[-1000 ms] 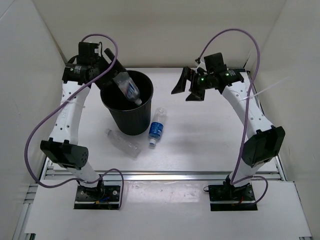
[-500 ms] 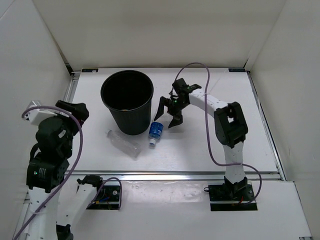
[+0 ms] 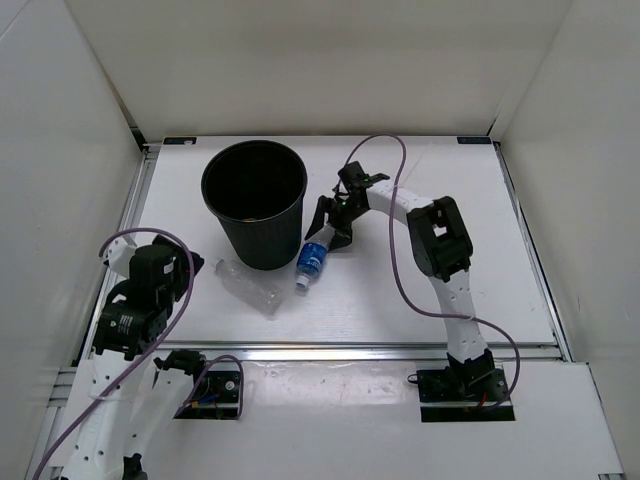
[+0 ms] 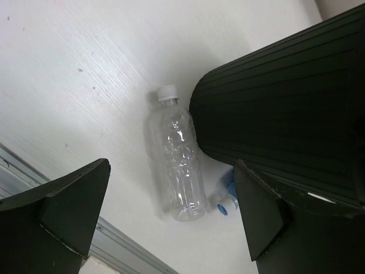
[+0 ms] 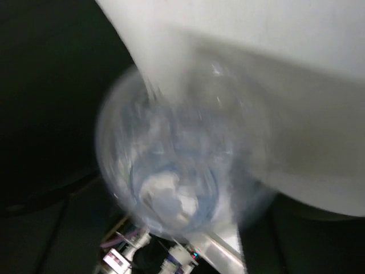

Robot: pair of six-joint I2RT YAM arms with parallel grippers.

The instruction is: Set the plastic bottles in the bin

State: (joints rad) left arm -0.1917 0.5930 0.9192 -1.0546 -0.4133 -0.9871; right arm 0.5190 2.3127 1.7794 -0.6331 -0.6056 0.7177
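White worktop [image 3: 450, 270], white walls [image 3: 300, 60] on three sides. Bin [image 3: 250, 235] upright at far left-centre; interior dark, contents not made out.

Blue-label bottle [image 3: 312, 258] lies just right of the bin's base. Right claw [image 3: 332, 222] is at its far end, fingers apart.

Plain clear bottle [image 3: 248, 287] lies just near-left of the bin. Left claw [image 4: 171, 168] is at near left, fingers apart, holding nothing.
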